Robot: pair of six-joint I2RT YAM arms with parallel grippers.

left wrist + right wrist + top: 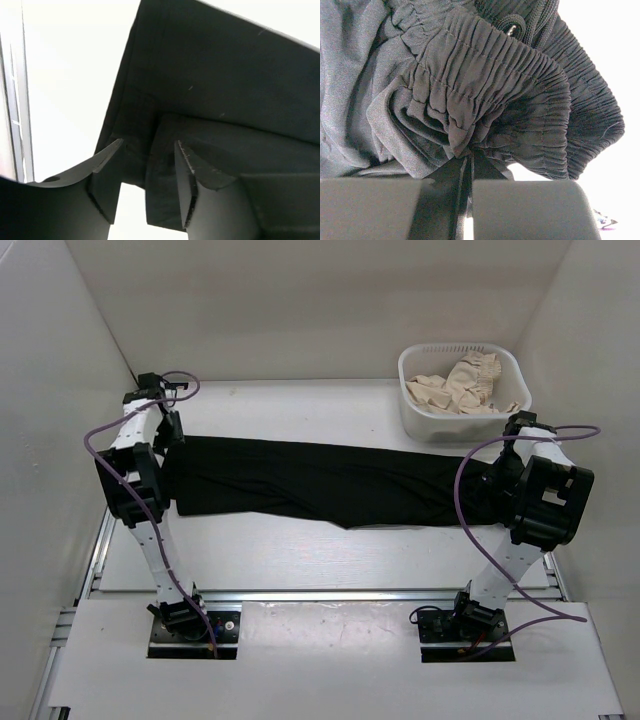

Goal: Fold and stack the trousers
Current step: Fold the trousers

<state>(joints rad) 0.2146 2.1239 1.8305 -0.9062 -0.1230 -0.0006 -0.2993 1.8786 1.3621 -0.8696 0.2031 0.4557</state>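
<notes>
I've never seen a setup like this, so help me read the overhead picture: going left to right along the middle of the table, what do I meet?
left gripper → black trousers → right gripper. The white basket is left out: it sits farther back, overlapping the right end of that row.

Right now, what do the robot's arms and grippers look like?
The left arm and right arm have white links and black joint housings; a purple cable loops along each. The left gripper and right gripper show matte black fingers; no markings visible.
</notes>
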